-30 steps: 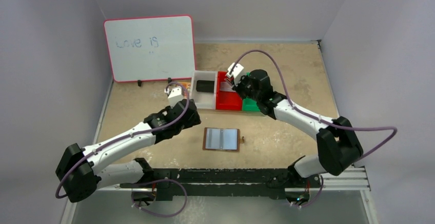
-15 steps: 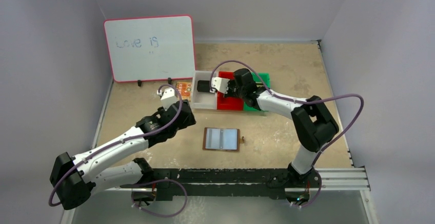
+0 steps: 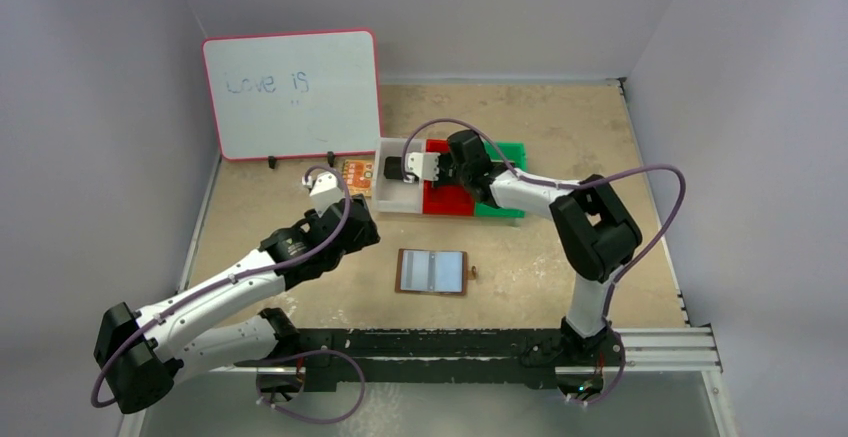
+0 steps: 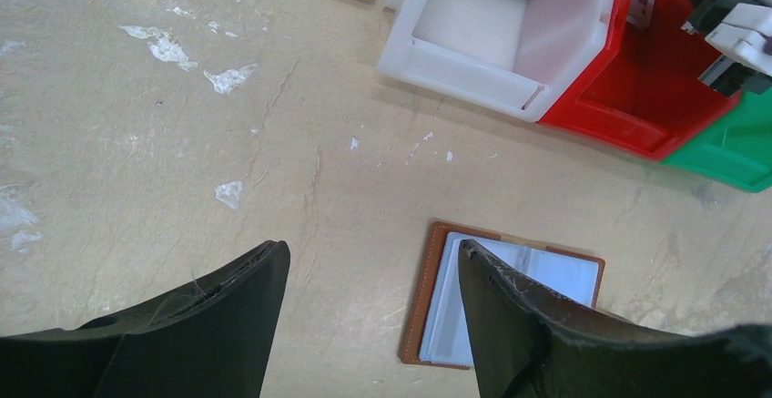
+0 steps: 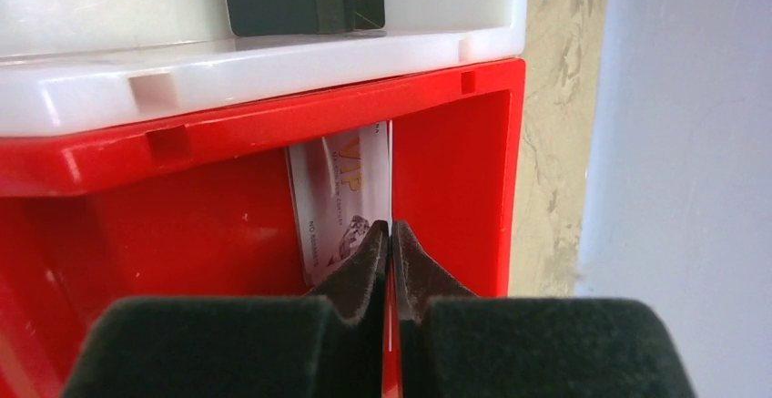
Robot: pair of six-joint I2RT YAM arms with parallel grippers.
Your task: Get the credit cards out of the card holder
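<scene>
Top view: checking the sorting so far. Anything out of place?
The orange patterned notebook lies on the table beside the white bin, outside all bins, while a dark card sits inside it.

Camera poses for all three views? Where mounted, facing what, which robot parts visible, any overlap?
Top external: above, behind the bases, looking down at table; both arms show.
Left wrist: on left arm, looking down past open left pincer at card holder.
Right wrist: facing into red bin, shut right pincer showing.
Shared: both wrists see the white bin.
</scene>
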